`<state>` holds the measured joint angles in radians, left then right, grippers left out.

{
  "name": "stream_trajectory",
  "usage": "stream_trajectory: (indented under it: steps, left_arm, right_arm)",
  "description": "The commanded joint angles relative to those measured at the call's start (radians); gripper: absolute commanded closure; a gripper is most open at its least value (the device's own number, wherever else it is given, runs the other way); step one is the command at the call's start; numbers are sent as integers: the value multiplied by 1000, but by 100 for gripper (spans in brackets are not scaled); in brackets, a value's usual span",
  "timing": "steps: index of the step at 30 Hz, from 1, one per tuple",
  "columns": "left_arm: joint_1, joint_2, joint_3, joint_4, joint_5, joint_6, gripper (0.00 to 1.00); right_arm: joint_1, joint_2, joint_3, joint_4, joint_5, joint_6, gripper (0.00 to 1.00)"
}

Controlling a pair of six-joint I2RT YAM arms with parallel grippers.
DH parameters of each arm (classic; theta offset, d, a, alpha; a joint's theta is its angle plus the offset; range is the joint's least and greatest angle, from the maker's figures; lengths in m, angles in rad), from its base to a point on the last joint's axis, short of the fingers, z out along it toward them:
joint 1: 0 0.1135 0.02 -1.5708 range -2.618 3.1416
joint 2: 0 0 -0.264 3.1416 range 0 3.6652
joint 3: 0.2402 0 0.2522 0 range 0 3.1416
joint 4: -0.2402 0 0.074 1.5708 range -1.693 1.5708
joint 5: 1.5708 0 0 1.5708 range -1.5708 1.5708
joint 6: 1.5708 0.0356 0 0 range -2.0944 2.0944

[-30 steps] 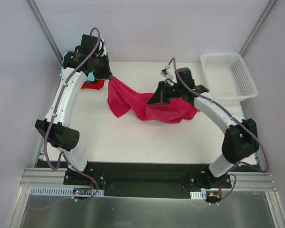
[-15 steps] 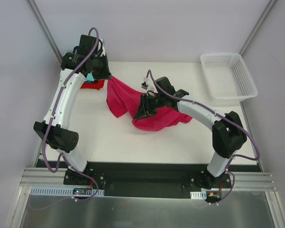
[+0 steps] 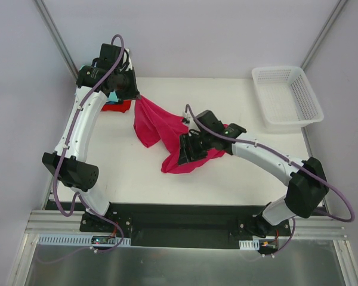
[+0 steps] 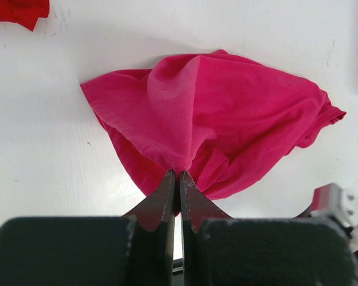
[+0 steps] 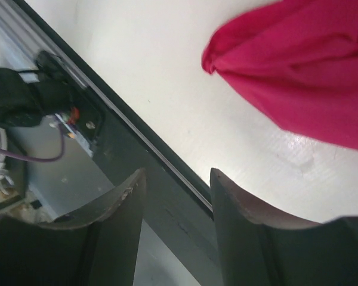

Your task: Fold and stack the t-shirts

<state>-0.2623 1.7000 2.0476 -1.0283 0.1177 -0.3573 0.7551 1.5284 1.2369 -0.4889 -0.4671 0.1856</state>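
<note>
Top view: the magenta t-shirt (image 3: 150,122) lies bunched mid-worktop (image 3: 131,173). Left wrist: the left end effector (image 4: 178,177) is clenched on a shirt corner. Right wrist: the right end effector (image 5: 178,176) stands released and empty, the cloth just beyond. This looks like the spreading step, so next it likely needs to grasp an opposite edge.

1 magenta t-shirt (image 3: 152,122), 1 red t-shirt (image 3: 116,106), 1 basket (image 3: 283,95).

no readable text, labels or numbers anywhere
</note>
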Motion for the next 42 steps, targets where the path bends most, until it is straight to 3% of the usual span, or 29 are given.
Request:
stream_trajectory:
  steps: [1,6,11,14,24,36,42]
  left_arm:
    - [-3,-23,2,11,-10,0,100]
    - [-9,-26,-1,11,-15,-2,100]
    - [-9,-43,-13,11,-19,-3,100]
    - [-9,-53,-24,13,-20,-5,100]
    - [-9,-66,-41,11,-24,1,100]
    - [-9,-69,-46,13,-18,0,100]
    - [-11,-68,-50,14,-16,0,100]
  right_arm:
    - [117,-25,-22,-132,270,-34,51]
    - [211,80,128,-292,577,-6,53]
    - [280,131,191,-289,844,106,55]
    - [311,185,231,-272,907,141,55]
    - [431,430,443,-326,864,199,57]
    - [449,460,386,-293,852,238,57]
    - [455,478,377,-255,872,255,49]
